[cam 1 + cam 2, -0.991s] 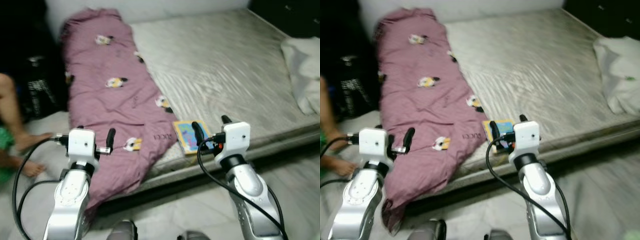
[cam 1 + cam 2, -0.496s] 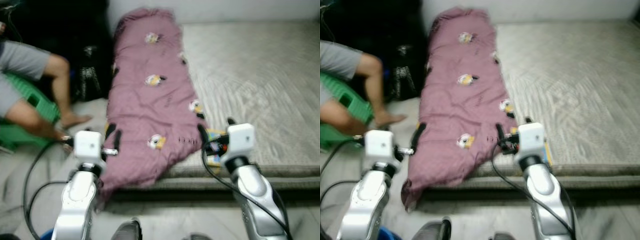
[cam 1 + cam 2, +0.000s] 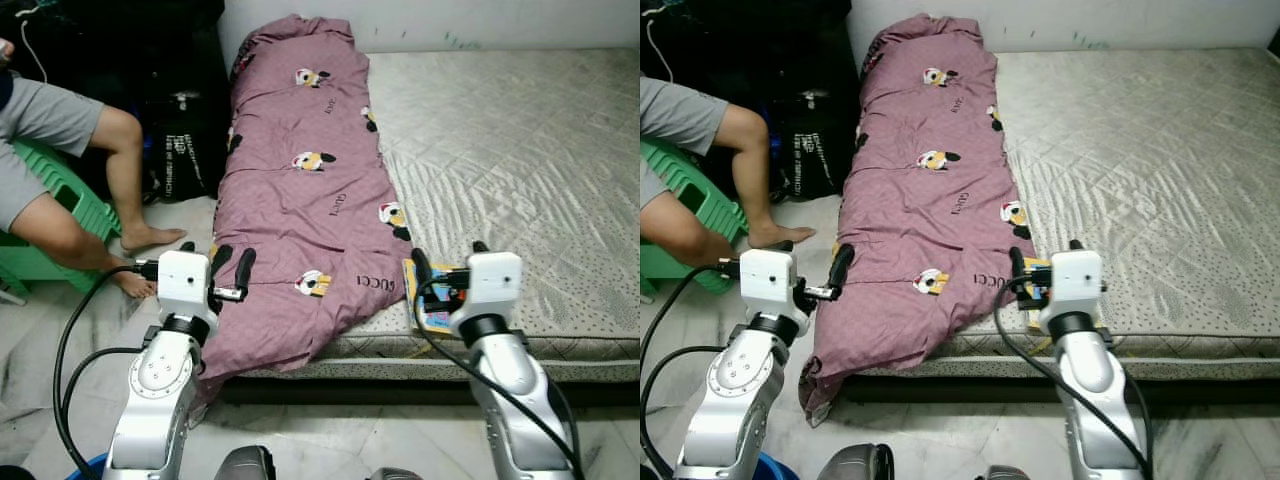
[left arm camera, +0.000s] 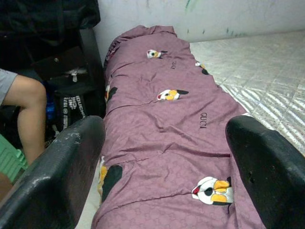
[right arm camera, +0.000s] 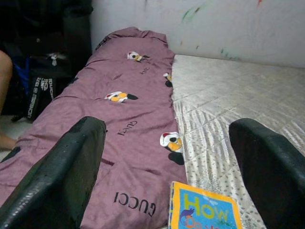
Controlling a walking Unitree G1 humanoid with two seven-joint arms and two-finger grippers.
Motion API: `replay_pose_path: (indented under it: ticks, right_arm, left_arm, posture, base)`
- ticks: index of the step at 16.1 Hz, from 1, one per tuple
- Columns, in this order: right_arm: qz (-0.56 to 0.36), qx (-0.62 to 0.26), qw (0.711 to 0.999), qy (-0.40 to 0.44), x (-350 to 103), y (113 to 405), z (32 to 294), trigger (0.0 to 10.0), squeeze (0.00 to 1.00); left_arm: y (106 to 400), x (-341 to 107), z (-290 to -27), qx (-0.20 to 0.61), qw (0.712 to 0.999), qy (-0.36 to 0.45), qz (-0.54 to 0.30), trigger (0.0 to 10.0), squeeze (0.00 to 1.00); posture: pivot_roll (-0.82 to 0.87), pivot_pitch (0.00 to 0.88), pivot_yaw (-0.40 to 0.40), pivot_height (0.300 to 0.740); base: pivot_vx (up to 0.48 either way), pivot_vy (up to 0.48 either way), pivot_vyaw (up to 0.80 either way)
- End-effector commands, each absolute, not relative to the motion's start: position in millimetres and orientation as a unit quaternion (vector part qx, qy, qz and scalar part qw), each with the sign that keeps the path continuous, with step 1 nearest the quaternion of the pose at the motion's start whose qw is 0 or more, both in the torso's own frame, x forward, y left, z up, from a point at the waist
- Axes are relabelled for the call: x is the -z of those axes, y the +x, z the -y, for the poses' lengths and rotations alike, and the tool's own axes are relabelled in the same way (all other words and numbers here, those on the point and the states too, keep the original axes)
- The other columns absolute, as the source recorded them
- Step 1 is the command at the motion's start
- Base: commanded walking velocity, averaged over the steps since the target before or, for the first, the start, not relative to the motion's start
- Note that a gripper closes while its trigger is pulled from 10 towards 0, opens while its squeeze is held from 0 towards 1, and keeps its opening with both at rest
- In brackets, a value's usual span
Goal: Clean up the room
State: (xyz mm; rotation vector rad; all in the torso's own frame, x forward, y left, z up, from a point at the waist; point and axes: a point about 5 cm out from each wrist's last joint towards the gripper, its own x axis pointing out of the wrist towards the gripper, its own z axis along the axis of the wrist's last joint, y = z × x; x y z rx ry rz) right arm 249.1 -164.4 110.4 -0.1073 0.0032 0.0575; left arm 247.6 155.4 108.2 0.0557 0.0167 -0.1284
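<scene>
I see a low bed with a grey quilted mattress (image 3: pixel 520 150) against a white wall, on a pale tiled floor. A long mauve blanket (image 3: pixel 310 200) with cartoon prints lies along the mattress's left side, its near end spilling over the edge toward the floor. A bright children's book (image 5: pixel 202 212) sits on the mattress just beside the blanket's near corner. My left gripper (image 4: pixel 162 157) hangs in the air before the blanket's drooping end, fingers spread wide and holding nothing. My right gripper (image 5: pixel 176 157) hovers over the book, also wide apart and empty. To the left, a person's legs (image 3: pixel 95 190) rest by a green stool (image 3: pixel 60 215), near a black bag (image 3: pixel 180 155).
</scene>
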Motion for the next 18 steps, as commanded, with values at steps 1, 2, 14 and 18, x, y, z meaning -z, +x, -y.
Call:
replay_pose_path:
  ticks: [1,2,14,18]
  right_arm:
    - [-0.004,-0.02,0.998,-0.066,-107.8,251.2,164.8,10.0,0.0]
    - [0.005,-0.018,0.998,-0.06,-108.1,252.6,164.6,10.0,0.0]
    - [0.011,-0.023,0.998,-0.053,-111.2,251.5,166.4,10.0,0.0]
    - [0.012,-0.028,0.998,-0.052,-112.0,251.6,165.6,10.0,0.0]
  left_arm:
    - [245.8,-108.6,-155.9,0.069,0.997,0.028,-0.006,10.0,0.0]
    - [245.1,-108.1,-156.0,0.068,0.997,0.027,-0.007,10.0,0.0]
    - [247.6,-107.4,-155.0,0.059,0.998,0.024,-0.01,10.0,0.0]
    - [248.3,-106.4,-155.3,0.056,0.998,0.03,-0.012,10.0,0.0]
  posture:
    - [-0.04,0.07,0.006,0.74]
    - [-0.04,0.071,0.004,0.74]
    - [-0.05,0.079,-0.001,0.74]
    - [-0.05,0.082,-0.005,0.74]
  base:
    - [0.277,0.0,0.0]
    - [0.274,0.0,0.0]
    - [0.198,0.0,0.0]
    - [0.0,0.0,0.0]
